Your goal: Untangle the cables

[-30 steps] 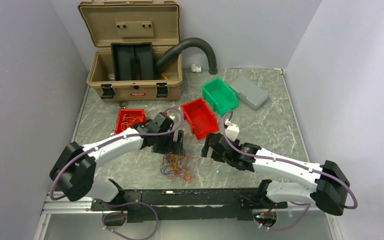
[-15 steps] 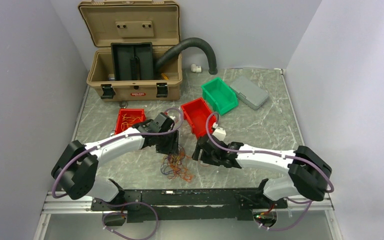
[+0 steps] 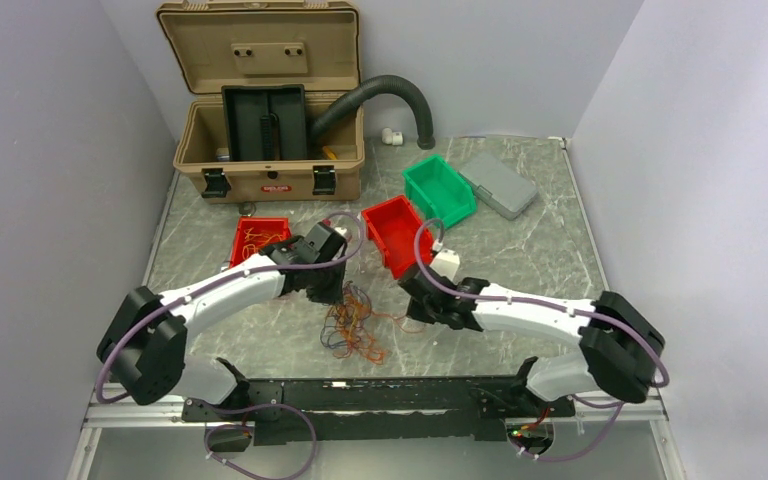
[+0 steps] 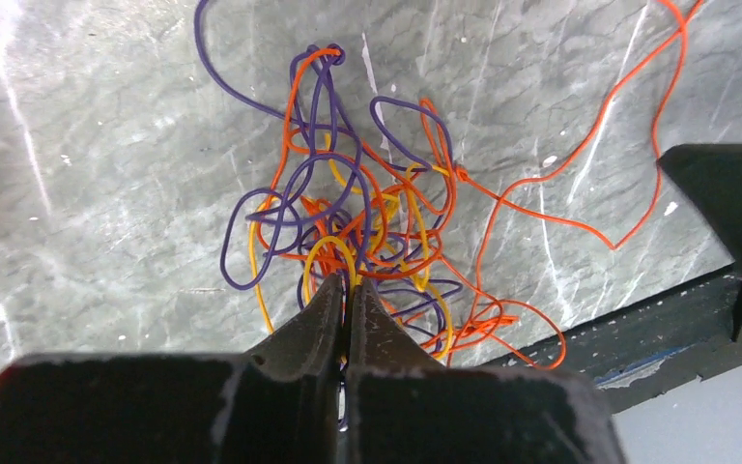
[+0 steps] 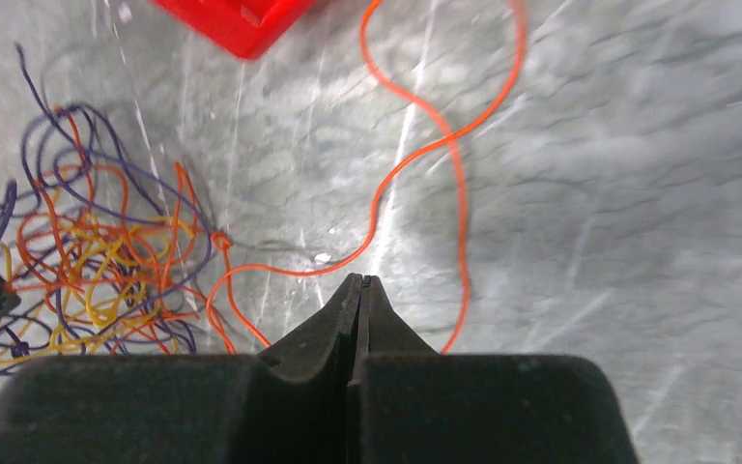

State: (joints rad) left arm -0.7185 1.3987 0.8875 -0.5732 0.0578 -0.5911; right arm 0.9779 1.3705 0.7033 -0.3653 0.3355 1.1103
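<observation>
A: Shifting since a moment ago, your right gripper is now sitting a touch lower than it was.

B: And the cables are lying on the table between your two arms, toward the near edge. They're forming a loose knot of orange, yellow and purple strands.

A: Your left gripper is reaching in from the left with its fingers pressed together, and a yellow loop is curling out right at the tips. It's pinching into the tangle there.

B: From above, a few strands are rising from the heap toward that gripper rather than lying flat.

A: Your right one is pressed together too. One long orange strand is running out of the tangle to the right and looping just past those tips. I cannot tell whether it's touching them, and nothing is showing between the fingers.

B: Farther back, a second red bin is sitting at the left, holding more thin wires. A green bin and a grey box are lying off to the right. The tan case is standing open at the far edge, with a black hose arching out of it.
</observation>
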